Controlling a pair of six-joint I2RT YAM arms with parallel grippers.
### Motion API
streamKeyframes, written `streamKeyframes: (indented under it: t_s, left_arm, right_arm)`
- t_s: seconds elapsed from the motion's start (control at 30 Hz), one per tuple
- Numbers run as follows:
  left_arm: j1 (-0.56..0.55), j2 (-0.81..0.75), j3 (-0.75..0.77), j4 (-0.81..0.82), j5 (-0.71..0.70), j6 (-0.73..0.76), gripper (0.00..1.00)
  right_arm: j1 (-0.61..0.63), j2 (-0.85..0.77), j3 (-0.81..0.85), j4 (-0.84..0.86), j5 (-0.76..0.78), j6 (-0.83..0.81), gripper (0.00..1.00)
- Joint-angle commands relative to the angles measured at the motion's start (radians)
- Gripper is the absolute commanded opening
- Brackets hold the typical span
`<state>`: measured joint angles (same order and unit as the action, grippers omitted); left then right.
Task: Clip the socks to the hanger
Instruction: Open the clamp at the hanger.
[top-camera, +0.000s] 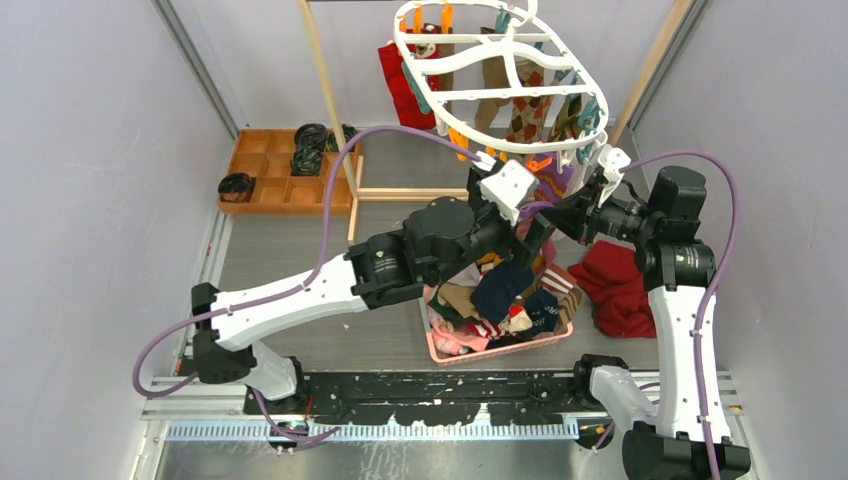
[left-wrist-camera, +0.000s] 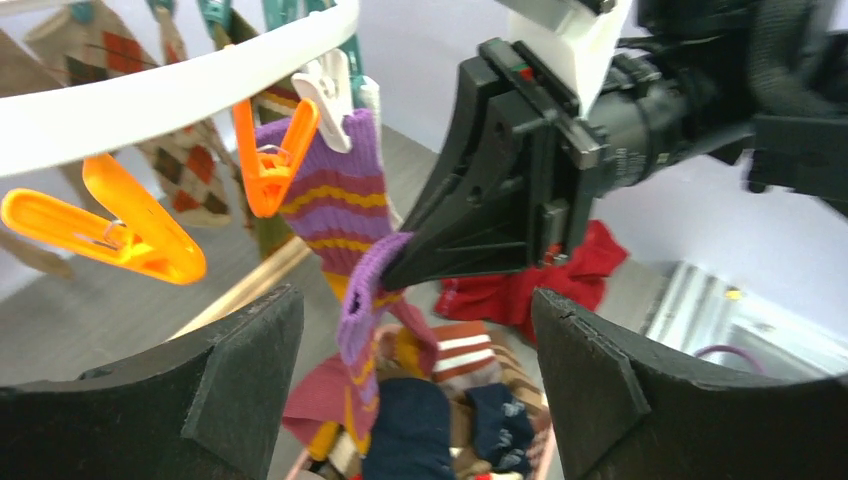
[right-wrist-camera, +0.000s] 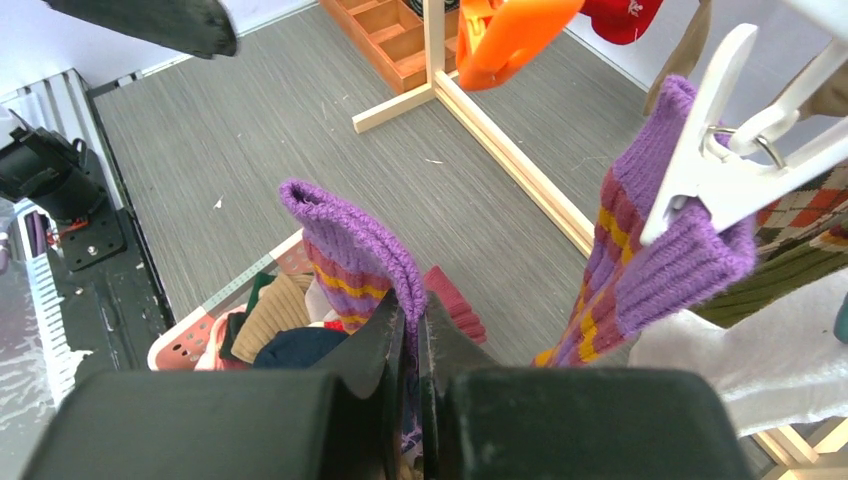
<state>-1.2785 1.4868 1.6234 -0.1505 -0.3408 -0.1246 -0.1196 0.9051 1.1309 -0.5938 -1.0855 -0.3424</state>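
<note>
Right claw (right-wrist-camera: 412, 310) is clenched on a purple striped sock (right-wrist-camera: 345, 230), held up just below the hanger (top-camera: 470, 95); left claw (left-wrist-camera: 420, 350) stands released beside it. A matching sock (right-wrist-camera: 690, 260) hangs from a white peg (right-wrist-camera: 705, 165), with argyle socks (top-camera: 527, 118) farther back (a few done). Many socks (top-camera: 505, 285) wait in the pink basket (top-camera: 500, 352). No writing is readable.

Left arm (top-camera: 300, 290) stretched diagonally toward centre, left gripper (left-wrist-camera: 415, 370) with jaws wide apart, right arm (top-camera: 680, 300) upright, wrist bent leftward, right gripper (right-wrist-camera: 412, 310) pinched tight on purple striped sock (right-wrist-camera: 350, 235), grippers close together
</note>
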Motion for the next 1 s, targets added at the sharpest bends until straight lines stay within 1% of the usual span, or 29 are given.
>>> streamKeyframes:
  t_s: [0.0,0.17,0.27,0.6,0.8,0.97]
  left_arm:
    - [0.001,0.058,0.076,0.023,-0.141,0.152,0.83]
    - [0.001,0.122,0.122,0.087,-0.196,0.241,0.82]
    - [0.006,0.152,0.143,0.119,-0.212,0.268,0.82]
    - [0.048,0.214,0.212,0.146,-0.209,0.233,0.75]
    - [0.068,0.247,0.251,0.146,-0.198,0.227,0.69]
    - [0.075,0.264,0.273,0.144,-0.176,0.221,0.69]
  right_arm:
    - [-0.007,-0.013,-0.003,0.057,0.004,0.032,0.04]
    - [-0.011,-0.011,-0.006,0.060,0.004,0.038,0.04]
    - [-0.012,-0.011,-0.006,0.063,0.003,0.039,0.04]
    - [-0.015,-0.013,-0.011,0.063,-0.001,0.039,0.04]
    - [-0.015,-0.013,-0.011,0.065,-0.001,0.038,0.04]
    - [-0.015,-0.010,-0.012,0.065,0.001,0.037,0.04]
